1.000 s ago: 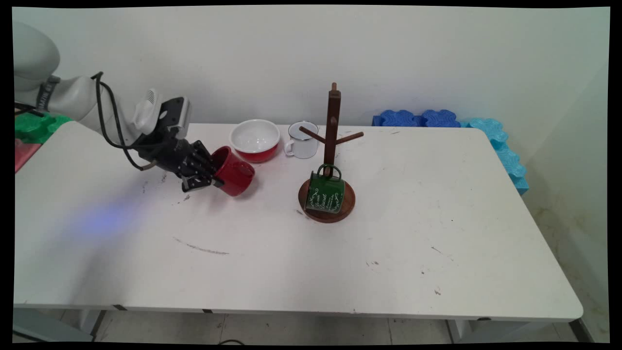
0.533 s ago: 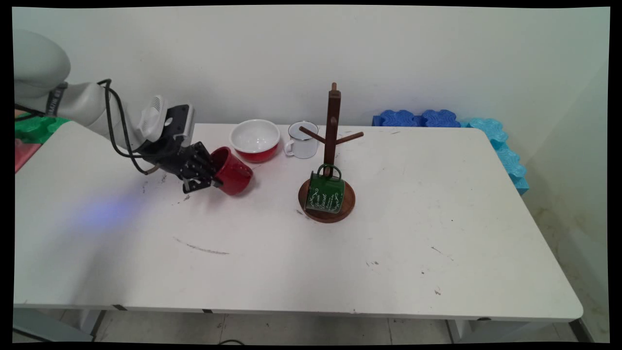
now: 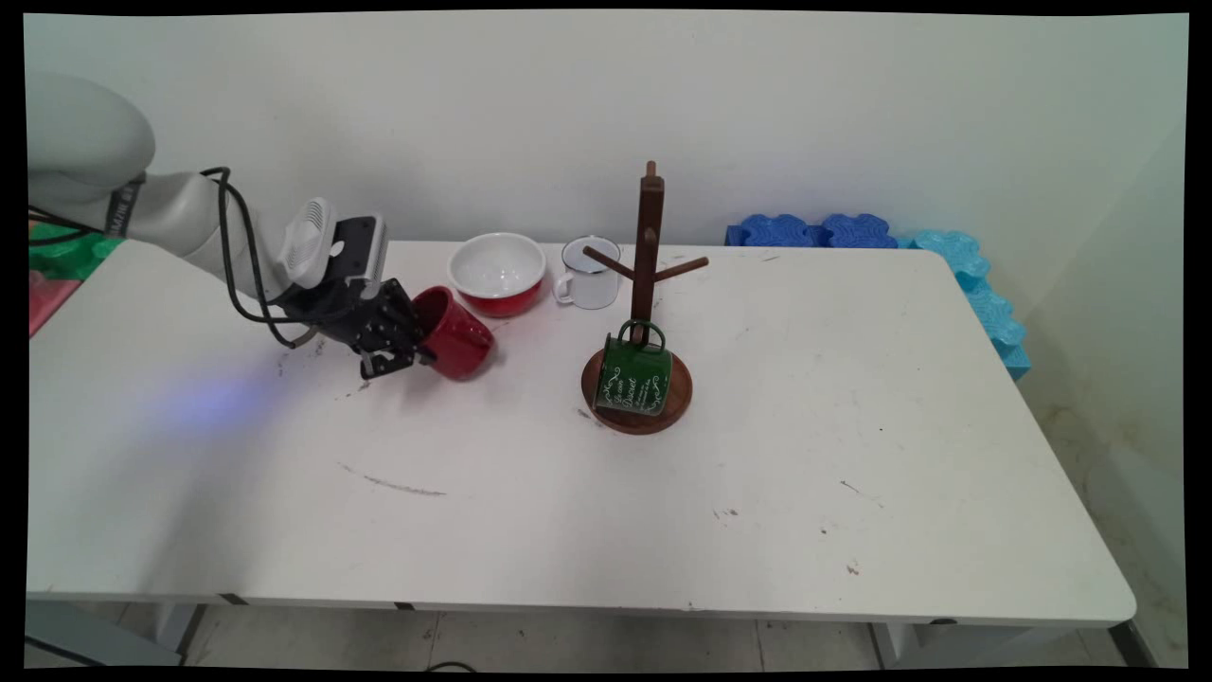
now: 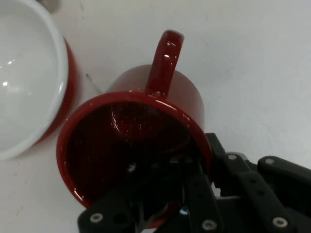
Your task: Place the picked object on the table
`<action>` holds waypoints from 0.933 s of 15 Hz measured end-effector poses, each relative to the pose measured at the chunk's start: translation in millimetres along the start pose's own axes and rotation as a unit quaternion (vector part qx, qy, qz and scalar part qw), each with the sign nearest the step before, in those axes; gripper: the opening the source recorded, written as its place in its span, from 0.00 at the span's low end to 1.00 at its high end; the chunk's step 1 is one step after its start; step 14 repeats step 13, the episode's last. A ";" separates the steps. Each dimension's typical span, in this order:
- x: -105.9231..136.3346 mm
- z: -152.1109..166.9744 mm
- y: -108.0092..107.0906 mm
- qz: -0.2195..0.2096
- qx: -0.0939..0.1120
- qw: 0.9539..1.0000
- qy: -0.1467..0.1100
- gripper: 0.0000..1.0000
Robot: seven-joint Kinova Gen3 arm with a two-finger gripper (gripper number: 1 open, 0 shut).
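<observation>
A: The glossy red ceramic mug (image 3: 456, 332) — where does it sit against the black two-finger gripper (image 3: 409, 352)?

B: Right at its tip. The mug is tipped on its side above the white table (image 3: 606, 493), mouth facing back into the gripper, base pointing away to the right in the main view. Its long axis runs on from the gripper's own line.

A: And the grip?

B: Pinched on the mug's rim (image 4: 206, 150): one finger inside the mouth, the other outside the wall. In the hand view the handle (image 4: 164, 60) points toward the picture's top.

A: What's around it?

B: The red bowl with a white inside (image 3: 497, 273) just beyond, then a white enamel mug (image 3: 589, 273), and the dark wooden mug tree (image 3: 644, 303) with a green mug (image 3: 632, 377) on its base.
</observation>
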 end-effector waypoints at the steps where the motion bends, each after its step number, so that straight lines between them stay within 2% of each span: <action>1: -0.1 0.9 -0.3 0.001 0.001 1.000 -0.001 0.00; 5: -0.3 7.2 -0.9 0.006 0.004 1.000 -0.007 0.00; 6: 0.2 8.2 -1.3 0.007 0.005 1.000 -0.007 1.00; 7: 0.5 9.6 -1.2 0.008 0.005 1.000 -0.008 1.00; 8: 15.8 21.8 -16.9 0.021 0.000 1.000 -0.004 1.00; 14: 11.5 22.2 -12.0 0.020 0.002 1.000 -0.006 1.00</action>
